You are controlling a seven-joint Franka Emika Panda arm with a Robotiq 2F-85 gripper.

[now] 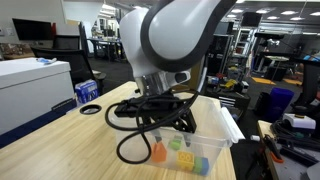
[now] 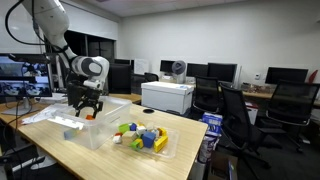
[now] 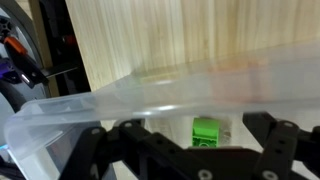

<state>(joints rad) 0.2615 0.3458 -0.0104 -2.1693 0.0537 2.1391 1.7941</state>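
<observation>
Gripper (image 3: 184,135) gapes above green block (image 3: 207,131) in plastic bin (image 3: 150,90).

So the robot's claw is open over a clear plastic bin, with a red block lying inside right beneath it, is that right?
Almost. The block beneath the gripper is green, not red. The wrist view shows it lying inside the clear plastic bin, between the two spread fingers. The rest holds: the claw is open and sits over the bin.
</observation>
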